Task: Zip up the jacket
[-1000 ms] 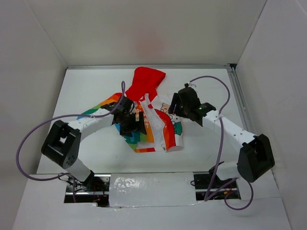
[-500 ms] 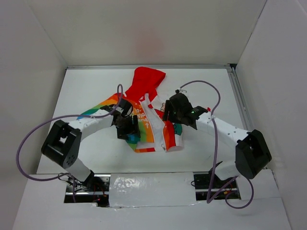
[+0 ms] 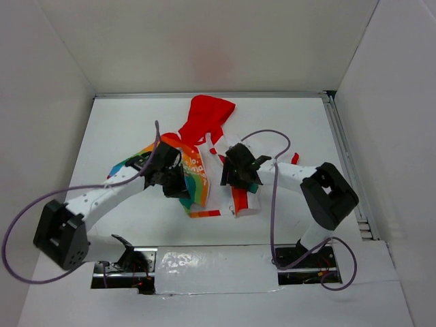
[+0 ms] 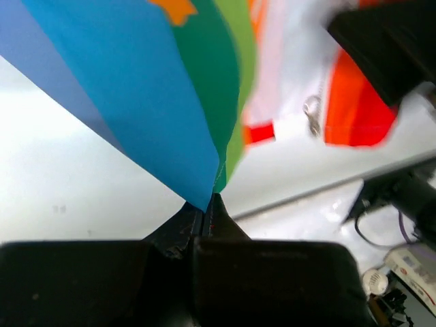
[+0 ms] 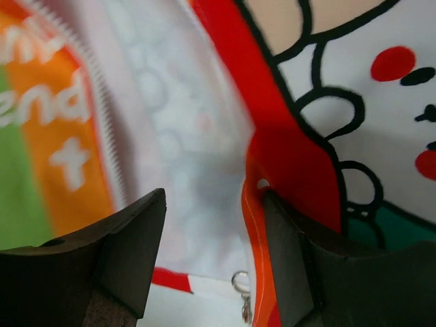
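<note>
The jacket (image 3: 235, 187) lies open mid-table, red hood (image 3: 204, 116) at the far end. My left gripper (image 3: 178, 185) is shut on the edge of its rainbow-striped left front panel (image 3: 194, 174). In the left wrist view the closed jaws (image 4: 208, 206) pinch the blue and green fabric (image 4: 170, 116). My right gripper (image 3: 235, 176) hovers open over the right panel. In its wrist view the fingers (image 5: 129, 245) straddle white lining (image 5: 184, 157), and an orange-red edge (image 5: 253, 225) rests against the right finger. A metal zipper pull ring (image 5: 240, 283) hangs near the hem, and zipper teeth (image 5: 102, 116) run along the left.
White walls close in the table on three sides, with a metal rail (image 3: 344, 150) along the right. A crinkled foil strip (image 3: 214, 262) covers the near edge between the arm bases. Purple cables (image 3: 272, 136) loop above both arms.
My left gripper has shut on the striped panel and pulled it up and leftward. My right gripper has swung left and down over the jacket's right panel, still open.
</note>
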`<action>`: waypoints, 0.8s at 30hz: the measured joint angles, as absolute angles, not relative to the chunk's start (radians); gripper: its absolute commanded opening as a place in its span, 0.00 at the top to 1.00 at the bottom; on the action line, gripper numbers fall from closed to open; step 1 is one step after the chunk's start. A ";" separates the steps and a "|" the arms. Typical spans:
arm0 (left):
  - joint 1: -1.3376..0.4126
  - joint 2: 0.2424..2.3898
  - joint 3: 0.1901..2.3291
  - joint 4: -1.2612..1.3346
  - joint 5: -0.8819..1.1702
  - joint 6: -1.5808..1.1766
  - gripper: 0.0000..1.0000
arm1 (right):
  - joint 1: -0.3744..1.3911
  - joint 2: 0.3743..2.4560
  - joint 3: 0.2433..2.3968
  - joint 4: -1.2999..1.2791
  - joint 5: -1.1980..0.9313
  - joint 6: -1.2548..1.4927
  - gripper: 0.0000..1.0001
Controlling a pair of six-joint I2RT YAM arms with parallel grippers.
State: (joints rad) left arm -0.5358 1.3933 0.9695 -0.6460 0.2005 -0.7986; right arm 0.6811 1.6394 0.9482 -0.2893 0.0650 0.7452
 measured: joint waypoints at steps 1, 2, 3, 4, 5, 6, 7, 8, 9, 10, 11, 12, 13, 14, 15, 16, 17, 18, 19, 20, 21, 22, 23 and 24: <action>-0.541 1.346 0.952 -0.654 0.201 -0.807 1.00 | 0.679 1.658 0.948 -0.289 0.063 0.754 0.34; -0.546 1.287 0.921 -0.661 0.202 -0.817 1.00 | 0.674 1.682 0.949 -0.289 0.059 0.766 0.34; -0.548 1.237 0.893 -0.680 0.203 -0.830 1.00 | 0.668 1.696 0.956 -0.289 0.051 0.780 0.34; -0.551 1.201 0.866 -0.694 0.205 -0.844 1.00 | 0.661 1.700 0.965 -0.284 0.051 0.786 0.34; -0.553 1.177 0.840 -0.711 0.214 -0.865 1.00 | 0.650 1.711 0.978 -0.282 0.049 0.796 0.34; -0.556 1.153 0.805 -0.718 0.216 -0.868 1.00 | 0.640 1.726 0.987 -0.282 0.046 0.807 0.34; -0.557 1.142 0.778 -0.727 0.222 -0.878 1.00 | 0.631 1.734 0.999 -0.289 0.041 0.814 0.34; -0.558 1.135 0.755 -0.740 0.223 -0.896 0.99 | 0.620 1.747 1.015 -0.292 0.041 0.823 0.34; -0.561 1.131 0.739 -0.759 0.225 -0.911 0.94 | 0.609 1.758 1.029 -0.295 0.039 0.828 0.34; -0.564 1.129 0.729 -0.777 0.224 -0.928 0.82 | 0.599 1.768 1.042 -0.296 0.041 0.831 0.34; -0.570 1.127 0.725 -0.800 0.218 -0.951 0.18 | 0.589 1.777 1.056 -0.300 0.043 0.833 0.34; -0.575 1.127 0.726 -0.819 0.213 -0.963 0.01 | 0.583 1.784 1.065 -0.302 0.046 0.833 0.34; -0.583 1.127 0.727 -0.836 0.210 -0.981 0.01 | 0.579 1.787 1.073 -0.306 0.050 0.832 0.34; -0.590 1.127 0.729 -0.850 0.205 -1.003 0.01 | 0.575 1.789 1.076 -0.306 0.056 0.828 0.34; -0.595 1.127 0.732 -0.863 0.202 -1.006 0.01 | 0.574 1.788 1.076 -0.306 0.062 0.820 0.34; -0.601 1.127 0.737 -0.872 0.200 -1.010 0.01 | 0.577 1.786 1.076 -0.306 0.070 0.812 0.33; -0.609 1.128 0.744 -0.876 0.197 -1.016 0.01 | 0.583 1.782 1.075 -0.306 0.078 0.800 0.33; -0.619 1.129 0.754 -0.875 0.194 -1.016 0.01 | 0.591 1.776 1.075 -0.308 0.084 0.790 0.33; -0.634 1.132 0.767 -0.873 0.189 -1.013 0.01 | 0.601 1.765 1.073 -0.308 0.093 0.780 0.33; -0.649 1.141 0.786 -0.871 0.186 -1.002 0.01 | 0.612 1.748 1.072 -0.312 0.098 0.770 0.33; -0.666 1.155 0.812 -0.868 0.183 -0.995 0.01 | 0.622 1.730 1.070 -0.314 0.102 0.764 0.33; -0.685 1.174 0.841 -0.863 0.176 -0.990 0.01 | 0.632 1.703 1.066 -0.314 0.107 0.759 0.33; -0.701 1.199 0.871 -0.859 0.171 -0.981 0.01 | 0.637 1.679 1.060 -0.313 0.113 0.757 0.33; -0.715 1.230 0.907 -0.859 0.160 -0.973 0.01 | 0.644 1.652 1.051 -0.310 0.119 0.756 0.33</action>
State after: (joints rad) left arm -0.7151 1.2304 0.9070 -0.8585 0.1596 -0.9726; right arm 0.6441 1.6520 1.0508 -0.3099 0.1192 0.7563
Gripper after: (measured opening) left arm 0.993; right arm 0.667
